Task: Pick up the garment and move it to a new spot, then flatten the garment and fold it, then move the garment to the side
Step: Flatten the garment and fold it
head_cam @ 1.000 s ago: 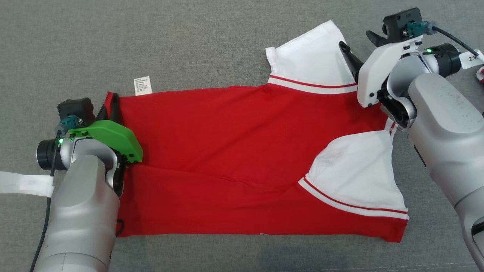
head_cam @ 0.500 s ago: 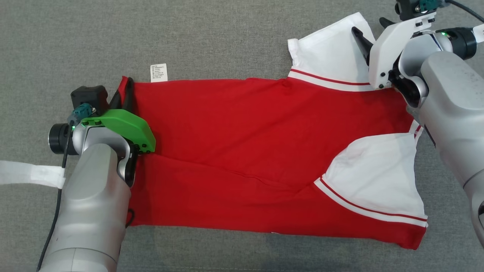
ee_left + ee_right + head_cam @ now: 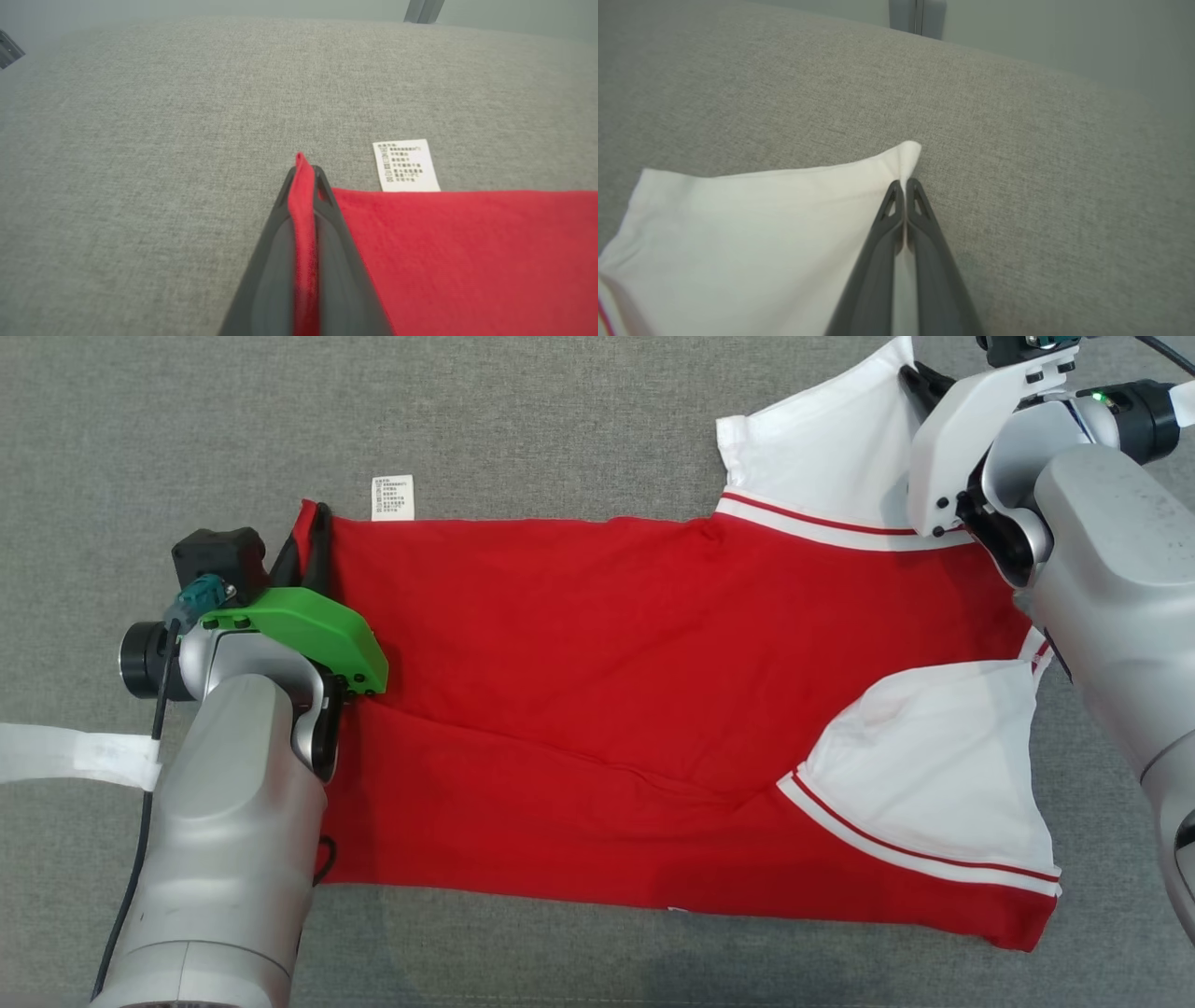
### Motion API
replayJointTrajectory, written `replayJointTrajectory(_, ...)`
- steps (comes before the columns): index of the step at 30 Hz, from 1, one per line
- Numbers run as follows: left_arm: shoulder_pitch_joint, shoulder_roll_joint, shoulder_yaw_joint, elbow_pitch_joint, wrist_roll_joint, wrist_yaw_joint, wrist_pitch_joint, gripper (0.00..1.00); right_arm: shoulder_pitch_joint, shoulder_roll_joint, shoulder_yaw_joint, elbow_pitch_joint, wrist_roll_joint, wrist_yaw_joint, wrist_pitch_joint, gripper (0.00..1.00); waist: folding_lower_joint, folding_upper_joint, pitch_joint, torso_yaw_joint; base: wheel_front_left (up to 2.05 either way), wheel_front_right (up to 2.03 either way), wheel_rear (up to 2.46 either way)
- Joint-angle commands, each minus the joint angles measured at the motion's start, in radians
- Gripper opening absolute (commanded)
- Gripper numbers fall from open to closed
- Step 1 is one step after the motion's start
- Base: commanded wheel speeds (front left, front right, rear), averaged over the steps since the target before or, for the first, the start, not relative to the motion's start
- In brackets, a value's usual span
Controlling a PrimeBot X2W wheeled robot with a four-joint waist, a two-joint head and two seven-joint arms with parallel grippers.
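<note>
Your left tool (image 3: pixel 313 527) is clamped on the garment (image 3: pixel 607 663) at its far left corner. In the left wrist view a strip of red cloth sits squeezed between the two dark fingers (image 3: pixel 336 242) and pokes out just past their tips. Your right tool (image 3: pixel 913 375) is closed as well, pinching the outer corner of the far sleeve (image 3: pixel 822 457). In the right wrist view you can see white cloth caught in the thin gap between the fingers, with the sleeve corner just beyond the tips. The garment lies spread across the grey surface (image 3: pixel 467 411), stretched sideways between your two tools. Its red body is mostly flat, with a long crease running from the left arm towards the near sleeve (image 3: pixel 934 775). Both sleeves are white, each with a white band and a thin red stripe where it meets the body. The near sleeve lies folded over the red cloth at the lower right. A white label (image 3: pixel 392 497) lies flat on the surface at the far edge of the garment, just beside the left tool.
</note>
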Motion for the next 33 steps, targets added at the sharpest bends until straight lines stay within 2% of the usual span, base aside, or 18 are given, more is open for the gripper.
replayJointTrajectory(1,0.0,-0.001,0.004,-0.007,-0.008,0.003,0.001,0.0,-0.01,-0.003,0.004,-0.006,0.004,-0.002,-0.015,0.0,-0.0001,0.0,-0.003,-0.005,0.0,0.0,0.0)
replayJointTrajectory(7,0.04,0.015,0.023,-0.019,-0.009,0.008,0.0,0.0,0.044,-0.019,0.049,-0.061,0.045,-0.002,-0.092,0.0,-0.0001,0.0,-0.047,-0.027,0.0,0.0,0.0)
replayJointTrajectory(18,0.165,0.06,0.081,-0.076,-0.031,0.001,0.0,0.0,0.225,-0.119,0.145,-0.241,0.127,-0.002,-0.234,0.0,-0.0001,0.0,-0.183,-0.078,0.0,0.0,0.0)
replayJointTrajectory(33,0.343,0.069,0.092,-0.156,-0.038,-0.007,0.0,0.0,0.484,-0.143,0.139,-0.399,0.16,-0.002,-0.311,0.0,-0.0001,0.0,-0.33,-0.125,0.0,0.0,0.0)
